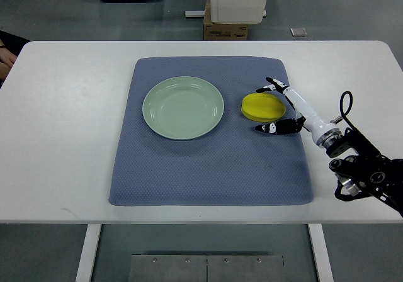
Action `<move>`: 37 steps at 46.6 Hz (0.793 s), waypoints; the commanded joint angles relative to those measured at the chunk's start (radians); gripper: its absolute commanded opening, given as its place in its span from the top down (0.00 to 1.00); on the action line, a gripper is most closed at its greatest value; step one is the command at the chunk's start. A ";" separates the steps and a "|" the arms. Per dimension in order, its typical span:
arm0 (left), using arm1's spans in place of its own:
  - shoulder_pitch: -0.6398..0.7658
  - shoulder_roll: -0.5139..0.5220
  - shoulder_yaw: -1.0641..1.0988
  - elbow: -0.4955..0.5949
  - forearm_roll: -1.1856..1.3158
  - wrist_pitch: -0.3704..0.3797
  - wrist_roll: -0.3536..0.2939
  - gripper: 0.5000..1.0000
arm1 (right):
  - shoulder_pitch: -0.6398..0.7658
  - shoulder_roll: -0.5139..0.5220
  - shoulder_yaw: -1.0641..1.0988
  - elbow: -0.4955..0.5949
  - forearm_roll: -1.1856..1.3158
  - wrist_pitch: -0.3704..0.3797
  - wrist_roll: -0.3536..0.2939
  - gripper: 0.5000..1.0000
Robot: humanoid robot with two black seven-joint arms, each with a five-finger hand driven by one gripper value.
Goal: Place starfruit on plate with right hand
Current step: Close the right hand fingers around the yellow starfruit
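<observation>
Right robot hand (pixel 281 106) at the starfruit (pixel 262 107)
I see its fingers spread around the fruit — green plate (pixel 183 107) just beside, bare.

Light was bright, even and diffuse, seemingly from overhead. The white table (pixel 63 137) sat near overexposure, especially toward 9 o'clock. Shadows were faint and soft, a thin one under the plate (pixel 182 107) at 6 o'clock. Focus was sharp throughout, with slight bowing of the table's edges.

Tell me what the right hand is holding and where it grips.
Nothing is held yet. The right hand is open around the yellow starfruit on the blue mat, fingers either side of it.
</observation>
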 commanded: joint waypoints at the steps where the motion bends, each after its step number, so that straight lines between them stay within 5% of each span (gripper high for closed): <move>1: 0.000 0.000 0.000 0.000 -0.001 0.000 0.000 0.00 | -0.001 0.000 0.000 0.000 0.000 0.000 0.000 0.00; 8: 0.000 0.000 0.000 0.000 -0.001 0.000 0.000 0.00 | 0.001 0.000 0.000 -0.002 0.000 0.000 0.000 0.03; 14: 0.000 0.000 0.000 0.000 0.000 0.000 0.000 0.00 | -0.001 0.005 0.000 -0.002 0.002 0.001 0.000 0.15; 27: 0.000 0.000 0.000 0.000 0.000 0.000 0.000 0.00 | -0.001 0.028 -0.002 0.000 0.000 0.000 0.000 0.19; 33: 0.000 0.000 0.000 0.000 -0.001 0.000 0.000 0.00 | 0.007 0.031 -0.028 0.000 0.002 0.001 0.000 0.44; 37: 0.000 0.000 0.000 0.000 0.000 0.000 0.000 0.00 | 0.013 0.031 -0.042 0.000 0.002 0.001 0.000 0.85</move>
